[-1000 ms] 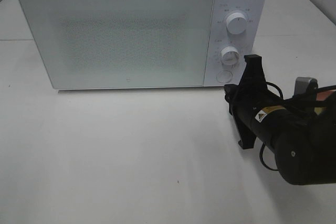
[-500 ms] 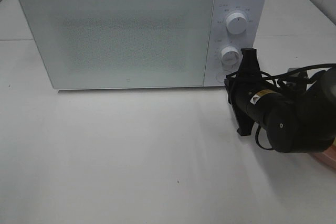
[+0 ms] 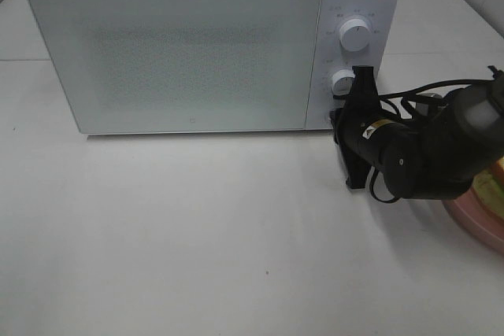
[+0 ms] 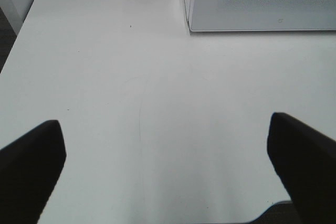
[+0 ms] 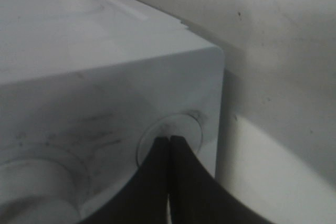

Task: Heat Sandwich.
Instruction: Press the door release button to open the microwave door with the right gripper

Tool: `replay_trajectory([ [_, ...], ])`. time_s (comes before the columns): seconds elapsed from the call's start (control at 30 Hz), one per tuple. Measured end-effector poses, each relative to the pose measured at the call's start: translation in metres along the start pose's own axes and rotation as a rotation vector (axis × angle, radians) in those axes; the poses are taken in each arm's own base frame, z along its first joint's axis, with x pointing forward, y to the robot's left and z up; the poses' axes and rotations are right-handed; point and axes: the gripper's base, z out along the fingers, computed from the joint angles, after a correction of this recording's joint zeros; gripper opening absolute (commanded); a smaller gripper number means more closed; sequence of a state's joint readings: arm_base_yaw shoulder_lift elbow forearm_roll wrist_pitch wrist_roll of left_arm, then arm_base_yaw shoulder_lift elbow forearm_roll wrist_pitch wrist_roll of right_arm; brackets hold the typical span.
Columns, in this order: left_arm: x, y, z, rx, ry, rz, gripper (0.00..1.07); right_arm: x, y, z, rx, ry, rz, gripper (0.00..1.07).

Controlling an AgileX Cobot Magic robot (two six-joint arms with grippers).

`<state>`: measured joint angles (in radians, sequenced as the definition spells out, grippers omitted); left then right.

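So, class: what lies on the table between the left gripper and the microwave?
Nothing: the left wrist view shows bare white table between the open left gripper and the microwave.

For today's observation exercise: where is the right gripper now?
Right side of the high view: the right gripper, shut, is at the round button below the microwave's two dials.
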<state>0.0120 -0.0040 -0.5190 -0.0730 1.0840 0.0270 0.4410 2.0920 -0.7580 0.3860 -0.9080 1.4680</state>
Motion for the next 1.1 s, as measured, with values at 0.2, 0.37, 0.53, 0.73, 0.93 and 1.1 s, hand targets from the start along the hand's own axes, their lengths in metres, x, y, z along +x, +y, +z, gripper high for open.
replay_trajectory([
  [0.2,0.000,0.000,0.000,0.000,0.000,0.000,1.00,-0.002,-0.001,0.009,0.036,-0.004,-0.003,0.00],
  [0.37,0.000,0.000,0.000,0.000,0.000,0.000,1.00,-0.002,-0.002,0.011,0.036,-0.005,-0.005,0.00],
  [0.53,0.000,0.000,0.000,0.000,0.000,0.000,1.00,-0.002,-0.001,0.011,0.014,-0.007,-0.006,0.00],
  [0.73,0.000,0.000,0.000,0.000,0.000,0.000,1.00,-0.002,0.004,0.007,0.003,-0.007,-0.004,0.00],
  [0.93,0.000,0.000,0.000,0.000,0.000,0.000,1.00,-0.002,0.009,0.005,-0.001,-0.014,-0.009,0.00],
  [1.1,0.000,0.000,0.000,0.000,0.000,0.000,1.00,-0.002,0.010,0.004,-0.004,-0.021,-0.007,0.00],
])
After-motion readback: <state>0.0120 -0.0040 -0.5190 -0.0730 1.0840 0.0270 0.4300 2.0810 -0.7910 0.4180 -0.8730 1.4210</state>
